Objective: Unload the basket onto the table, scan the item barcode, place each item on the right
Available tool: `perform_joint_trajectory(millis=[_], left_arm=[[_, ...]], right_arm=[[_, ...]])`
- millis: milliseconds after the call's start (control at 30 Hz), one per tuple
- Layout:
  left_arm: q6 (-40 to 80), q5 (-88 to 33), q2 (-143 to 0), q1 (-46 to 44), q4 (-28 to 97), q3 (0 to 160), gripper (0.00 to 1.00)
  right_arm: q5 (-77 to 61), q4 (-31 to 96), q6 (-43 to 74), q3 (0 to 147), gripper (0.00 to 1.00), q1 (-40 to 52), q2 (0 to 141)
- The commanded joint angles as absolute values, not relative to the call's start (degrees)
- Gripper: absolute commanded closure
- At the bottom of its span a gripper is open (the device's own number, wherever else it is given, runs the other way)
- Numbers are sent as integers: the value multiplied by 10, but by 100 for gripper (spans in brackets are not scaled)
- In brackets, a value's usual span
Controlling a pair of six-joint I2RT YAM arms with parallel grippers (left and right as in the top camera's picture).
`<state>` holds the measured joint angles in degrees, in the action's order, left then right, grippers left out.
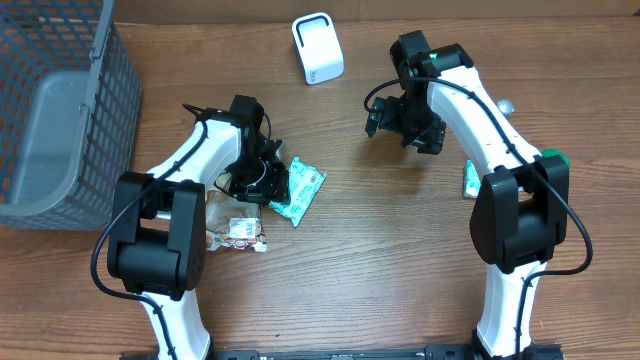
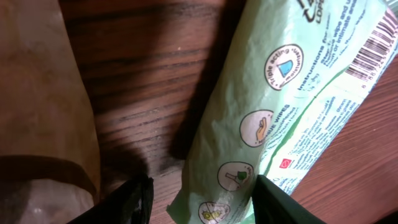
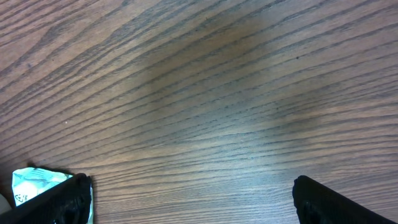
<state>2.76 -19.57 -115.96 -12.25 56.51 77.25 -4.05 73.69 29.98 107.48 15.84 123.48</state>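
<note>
Three stages remain, as I judge it: the grasp, the lift and the scan itself. Nearest me, a snack bag lies beside the left arm, untouched. Just beyond it, the green wipes packet lies flat on the table. My left gripper is down over one end of it, jaws standing apart on either side, so nothing is pinched yet. Its barcode faces up. My right gripper hangs released over bare wood, holding nothing. Farthest off, the white scanner stands well apart from the packet.
</note>
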Motion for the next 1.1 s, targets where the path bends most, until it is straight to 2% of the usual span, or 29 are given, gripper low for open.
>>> perform_joint_trajectory(millis=[0, 167, 400, 600, 667, 767, 1067], left_arm=[[17, -206, -1166, -119, 561, 770, 45], [17, -206, -1166, -119, 556, 765, 45], [17, -207, -1166, -119, 529, 735, 51], [17, -206, -1164, -119, 529, 731, 85], [17, -206, -1164, -119, 539, 743, 92], [17, -207, -1163, -119, 559, 772, 96], [17, -219, -1129, -121, 614, 840, 95]], right_arm=[[-35, 736, 300, 1076, 0, 157, 1225], [-35, 736, 299, 1076, 0, 157, 1225], [-35, 736, 300, 1076, 0, 157, 1225], [-35, 736, 300, 1076, 0, 157, 1225], [-35, 736, 299, 1076, 0, 157, 1225], [-35, 736, 300, 1076, 0, 157, 1225], [-35, 736, 300, 1076, 0, 157, 1225]])
